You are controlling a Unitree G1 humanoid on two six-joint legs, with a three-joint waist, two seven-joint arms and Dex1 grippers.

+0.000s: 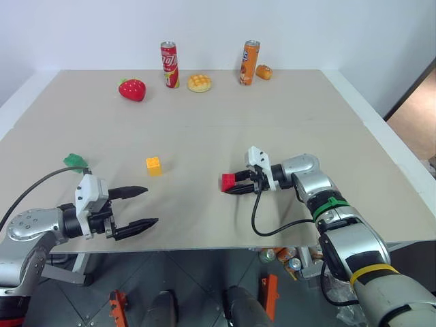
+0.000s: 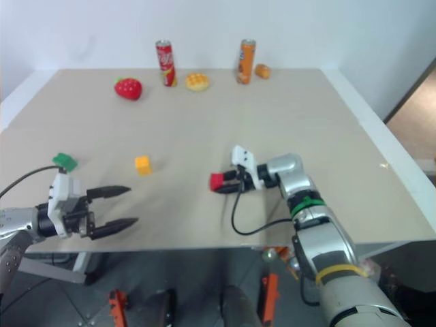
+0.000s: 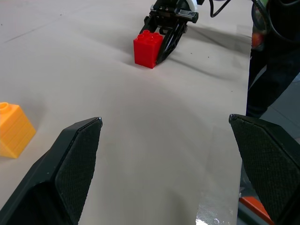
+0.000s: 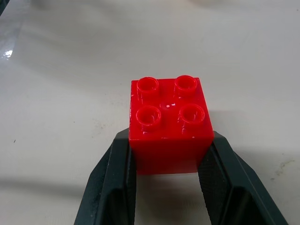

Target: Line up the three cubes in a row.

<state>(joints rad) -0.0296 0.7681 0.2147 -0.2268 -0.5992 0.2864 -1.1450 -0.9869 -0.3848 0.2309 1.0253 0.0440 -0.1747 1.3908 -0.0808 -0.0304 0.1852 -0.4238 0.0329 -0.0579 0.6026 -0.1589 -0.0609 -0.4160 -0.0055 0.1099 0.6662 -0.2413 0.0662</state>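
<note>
1 red cube [image 4: 169, 123] between the right tool's [image 1: 238, 184] fingers.

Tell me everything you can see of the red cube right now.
The red cube is a small glossy plastic toy brick with four round studs on top, sitting upright. The right gripper is shut on it, one black finger on each side. It is at the table, right of the yellow-orange cube.

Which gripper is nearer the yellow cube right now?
Left. The left gripper hovers open just before the yellow cube; the right gripper holds the red cube farther off.
</note>
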